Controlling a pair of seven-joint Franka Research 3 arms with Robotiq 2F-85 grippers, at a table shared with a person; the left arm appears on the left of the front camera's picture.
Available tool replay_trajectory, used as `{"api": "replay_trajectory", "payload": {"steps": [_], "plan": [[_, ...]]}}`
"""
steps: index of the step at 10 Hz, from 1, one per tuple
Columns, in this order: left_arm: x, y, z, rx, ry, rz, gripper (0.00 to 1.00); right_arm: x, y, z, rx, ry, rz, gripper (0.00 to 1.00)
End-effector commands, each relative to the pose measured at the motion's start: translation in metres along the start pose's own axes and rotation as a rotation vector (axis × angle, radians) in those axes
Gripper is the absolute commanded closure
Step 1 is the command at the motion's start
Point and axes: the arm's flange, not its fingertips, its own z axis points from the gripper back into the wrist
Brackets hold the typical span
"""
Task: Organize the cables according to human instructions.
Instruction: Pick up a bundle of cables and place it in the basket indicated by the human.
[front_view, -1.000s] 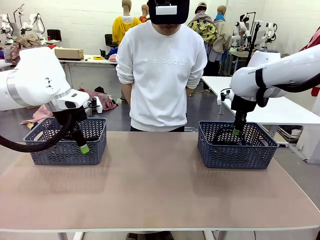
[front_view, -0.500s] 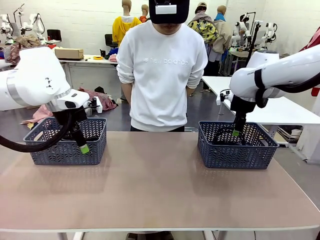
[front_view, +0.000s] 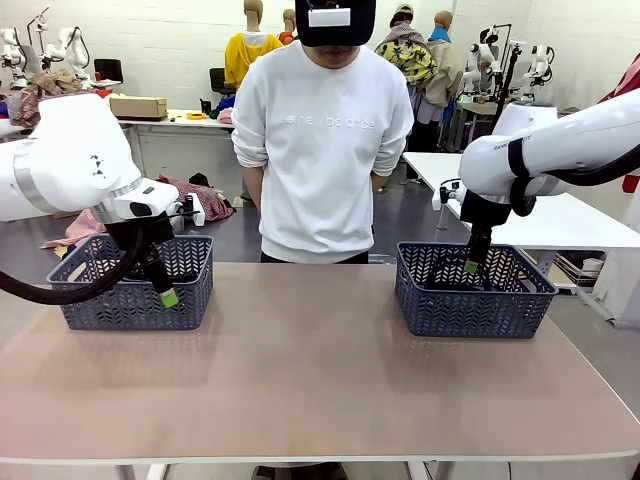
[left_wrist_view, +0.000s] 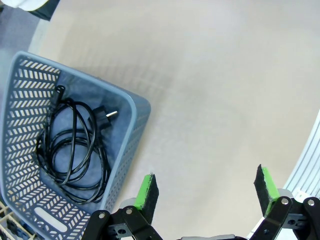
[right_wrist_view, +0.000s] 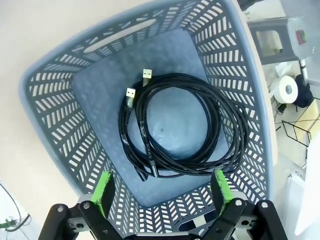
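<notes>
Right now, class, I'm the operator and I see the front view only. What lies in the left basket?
Observer: One coiled left cable with a pin plug, on the left basket floor.
Operator: And the right basket?
Observer: One coiled right cable with two metal-tipped ends lies in the right basket.
Operator: Is either gripper holding anything?
Observer: No. The left gripper is open over bare table beside its basket; the right gripper is open above its cable.

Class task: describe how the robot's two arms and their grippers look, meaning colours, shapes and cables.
Both arms are glossy white with rounded joints. The left arm trails a thick black hose; the right arm wears a black band. Each gripper, left and right, is black with two fingers tipped in green pads.
</notes>
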Motion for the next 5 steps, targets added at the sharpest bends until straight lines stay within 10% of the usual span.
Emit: {"api": "replay_trajectory", "payload": {"steps": [1,5], "plan": [[-0.0029,0.0009,0.0019,-0.002,0.007,-0.002,0.0,-0.0006,0.0002,-0.0001,0.0,0.0,0.013,0.0],[-0.0029,0.0009,0.0019,-0.002,0.007,-0.002,0.0,-0.0006,0.0002,-0.0001,0.0,0.0,0.013,0.0]]}}
